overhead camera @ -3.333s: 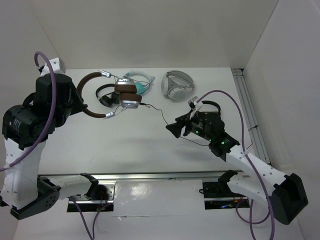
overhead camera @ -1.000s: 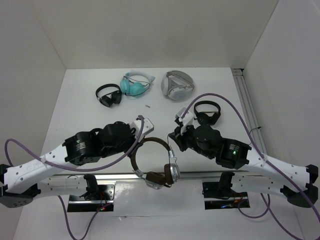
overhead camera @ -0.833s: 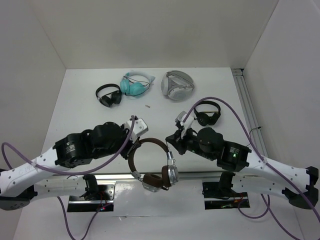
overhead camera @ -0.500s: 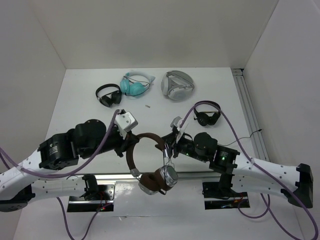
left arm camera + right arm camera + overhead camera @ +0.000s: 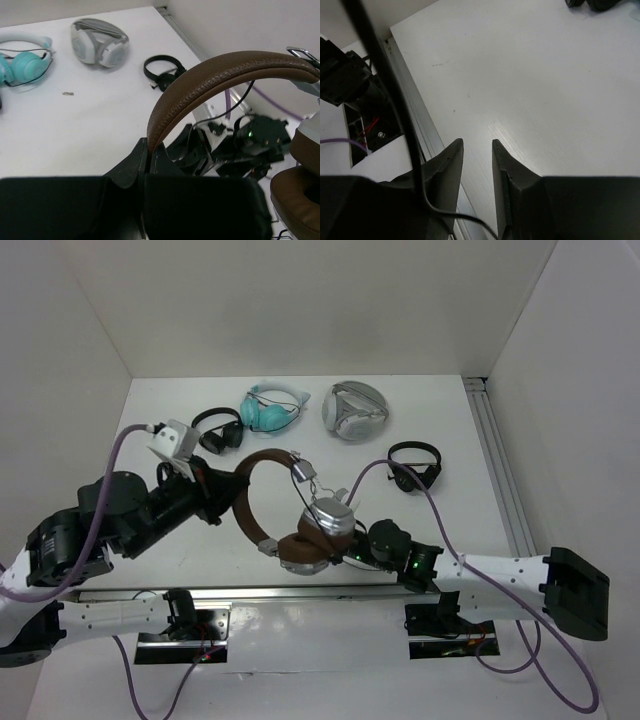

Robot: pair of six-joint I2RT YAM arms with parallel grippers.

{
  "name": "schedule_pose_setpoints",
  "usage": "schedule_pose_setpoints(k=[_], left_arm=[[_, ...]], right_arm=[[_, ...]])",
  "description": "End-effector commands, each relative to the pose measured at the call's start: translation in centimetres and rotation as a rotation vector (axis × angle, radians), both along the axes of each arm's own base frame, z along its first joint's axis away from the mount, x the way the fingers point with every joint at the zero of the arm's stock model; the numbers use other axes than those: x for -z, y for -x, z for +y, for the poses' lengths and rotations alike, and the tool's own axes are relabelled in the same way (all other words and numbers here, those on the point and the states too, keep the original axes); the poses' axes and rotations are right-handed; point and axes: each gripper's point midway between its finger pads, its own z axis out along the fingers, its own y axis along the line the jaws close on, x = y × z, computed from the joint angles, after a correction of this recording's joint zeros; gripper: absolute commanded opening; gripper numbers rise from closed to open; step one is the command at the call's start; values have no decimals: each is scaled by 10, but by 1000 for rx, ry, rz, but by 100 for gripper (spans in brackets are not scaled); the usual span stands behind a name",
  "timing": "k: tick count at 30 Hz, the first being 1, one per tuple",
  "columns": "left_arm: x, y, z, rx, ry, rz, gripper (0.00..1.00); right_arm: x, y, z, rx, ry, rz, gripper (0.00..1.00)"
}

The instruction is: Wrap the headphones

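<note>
The headphones [image 5: 262,462], with a brown headband and silver-and-brown earcups [image 5: 322,530], hang in the air over the table's near middle. My left gripper [image 5: 232,502] is shut on the left part of the headband [image 5: 220,75], pinched between its fingertips [image 5: 149,148]. My right arm [image 5: 400,552] lies low just right of the earcups. My right gripper [image 5: 477,145] stands open above the white table. A thin black cable [image 5: 395,90] runs down past its left finger and in between its jaws.
At the back lie small black headphones [image 5: 215,428], a teal pair [image 5: 272,408] and a grey-white pair [image 5: 354,410]. Another black pair [image 5: 415,466] lies to the right. A metal rail [image 5: 500,470] lines the right edge and another [image 5: 415,120] the near edge.
My left arm has carried the headphones to the right and toward the near edge. My right gripper has partly closed, and its arm has dropped toward the near edge.
</note>
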Motion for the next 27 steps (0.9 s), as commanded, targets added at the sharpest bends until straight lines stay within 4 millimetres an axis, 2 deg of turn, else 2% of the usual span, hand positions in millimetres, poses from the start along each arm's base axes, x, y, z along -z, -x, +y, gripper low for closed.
schedule_pose_setpoints(k=[1,4,5,6,7,8,10,12,13,14,16,17,18,19,20,21,22,23,24,26,27], left_arm=[[-45,-14,24,-187,262,15,0],[-39,-24,33,-301,285,59,0],[-43,-26,37,-328,306,69,0],[-41,-32,39,-381,296,72,0],[-32,-34,43,-416,268,94,0],[-37,-35,45,-445,304,111,0],[-29,-45,51,-554,283,131,0],[-22,-48,63,-641,258,144,0],[-18,-54,68,-711,229,125,0],[-15,-57,69,-744,220,121,0],[-3,-64,86,-839,150,116,0],[7,-69,87,-867,119,129,0],[15,-75,90,-897,93,139,0],[24,-80,100,-942,81,162,0],[37,-85,102,-959,38,169,0],[43,-88,104,-977,31,179,0],[50,-94,109,-1001,39,204,0],[63,-96,111,-1009,3,227,0],[68,-100,117,-1033,11,246,0],[76,-104,110,-1008,35,287,0],[76,-105,113,-1006,35,289,0]], right_arm=[[-14,0,13,-17,-132,1,36],[7,4,21,-40,-99,33,25],[12,10,26,-58,-89,39,20],[14,10,29,-51,-84,50,11],[24,14,33,-64,-61,60,8],[26,21,37,-73,-59,59,5],[30,23,41,-53,-46,59,5],[44,40,46,-58,13,58,1],[44,34,44,15,43,39,0],[45,54,48,-5,61,30,0],[38,60,45,51,73,-2,0],[33,79,47,19,79,-10,0],[33,85,47,20,94,-25,0],[21,86,48,49,79,-34,0],[24,99,48,24,120,-44,0],[6,104,54,20,100,-57,0],[0,106,54,32,111,-72,0],[3,111,54,15,163,-92,0],[-14,117,62,4,138,-88,0],[-8,115,67,6,195,-124,0],[-11,113,71,25,205,-130,0]])
